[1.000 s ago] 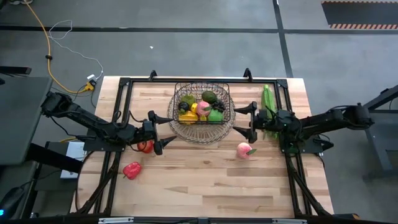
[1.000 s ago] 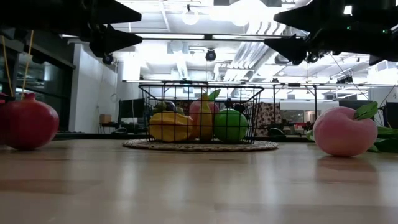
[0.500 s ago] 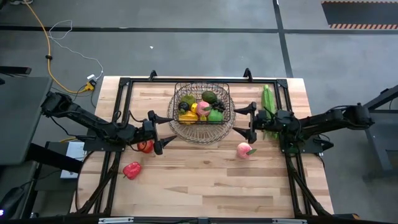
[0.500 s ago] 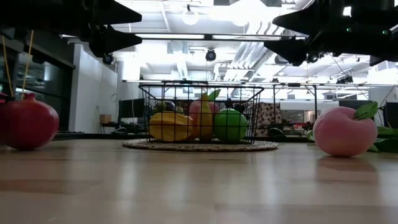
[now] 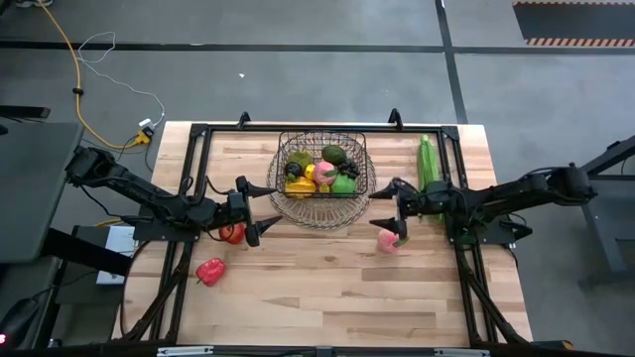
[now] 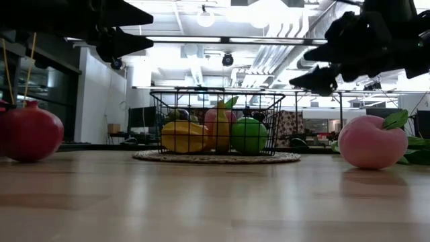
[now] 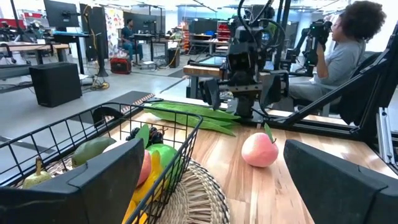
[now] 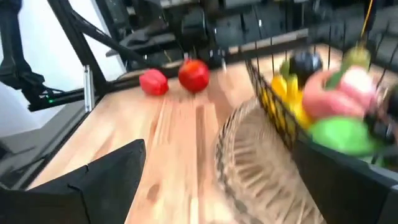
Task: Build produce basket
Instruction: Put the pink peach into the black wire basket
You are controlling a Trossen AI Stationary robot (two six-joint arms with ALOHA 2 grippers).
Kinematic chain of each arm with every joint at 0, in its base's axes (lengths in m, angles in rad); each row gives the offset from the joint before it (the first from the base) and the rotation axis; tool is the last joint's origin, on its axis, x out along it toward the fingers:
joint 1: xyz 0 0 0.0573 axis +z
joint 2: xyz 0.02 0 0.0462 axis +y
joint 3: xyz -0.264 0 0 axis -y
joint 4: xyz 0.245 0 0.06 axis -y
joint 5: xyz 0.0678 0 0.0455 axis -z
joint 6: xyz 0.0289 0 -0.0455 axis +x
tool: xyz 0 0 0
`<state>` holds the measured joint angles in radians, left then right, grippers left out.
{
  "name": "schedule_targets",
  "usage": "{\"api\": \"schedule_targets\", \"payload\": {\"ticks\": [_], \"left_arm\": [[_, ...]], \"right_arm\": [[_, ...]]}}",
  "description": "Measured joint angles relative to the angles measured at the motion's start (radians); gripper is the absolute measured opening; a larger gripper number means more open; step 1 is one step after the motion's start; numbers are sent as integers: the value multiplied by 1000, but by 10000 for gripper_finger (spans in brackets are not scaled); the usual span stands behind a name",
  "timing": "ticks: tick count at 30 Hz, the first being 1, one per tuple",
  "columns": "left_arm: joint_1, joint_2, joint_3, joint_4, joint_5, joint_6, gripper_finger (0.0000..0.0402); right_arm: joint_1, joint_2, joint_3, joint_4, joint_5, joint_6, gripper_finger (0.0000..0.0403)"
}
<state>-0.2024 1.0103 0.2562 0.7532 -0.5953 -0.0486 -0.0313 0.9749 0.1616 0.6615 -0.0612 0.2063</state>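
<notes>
The basket (image 5: 322, 179) is a dark wire grid standing on a round woven mat, with several fruits of the produce inside. A pink peach (image 5: 388, 241) lies on the table to the near right of the basket. The long green husk (image 5: 428, 164) lies to the right of the basket. A round red fruit (image 5: 231, 234) and the red pepper (image 5: 209, 271) lie to the basket's near left. My right gripper (image 5: 389, 215) hovers open just above and beyond the peach (image 6: 365, 142). My left gripper (image 5: 270, 205) waits open beside the basket's left side, close to the round red fruit.
Black frame bars run along the table's left, right and far edges. Bare wood lies between the basket and the near edge. In the left wrist view a person (image 7: 348, 43) sits beyond the table, behind the right arm (image 7: 242, 87).
My right gripper has moved toward the near edge and dropped lower, toward the peach, turning as it went. It stays open. The produce and the left arm have kept still.
</notes>
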Motion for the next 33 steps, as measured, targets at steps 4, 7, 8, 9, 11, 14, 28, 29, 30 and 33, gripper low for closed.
{"api": "schedule_targets", "payload": {"ticks": [4,7,8,9,11,14,28,29,30,33], "left_arm": [[0,0,0,0,0,0,376],[0,0,0,-1,1,-1,376],[0,0,0,-1,5,-5,376],[0,0,0,-1,6,-11,376],[0,0,0,-1,7,-21,376],[0,0,0,-1,7,-26,376],[0,0,0,-6,8,-27,376],[0,0,0,-9,8,-27,376],[0,0,0,-9,8,-26,376],[0,0,0,-9,8,-27,376]], "right_arm": [[49,0,1,-114,0,111,397],[103,0,1,-179,10,138,397],[120,0,1,-202,25,147,397],[139,0,1,-222,46,156,397],[171,0,8,-293,93,161,397],[214,0,65,-516,167,182,397],[398,0,284,-984,308,323,397],[407,2,284,-999,326,341,397],[417,7,284,-1011,345,356,397],[437,29,283,-1020,394,371,397]]}}
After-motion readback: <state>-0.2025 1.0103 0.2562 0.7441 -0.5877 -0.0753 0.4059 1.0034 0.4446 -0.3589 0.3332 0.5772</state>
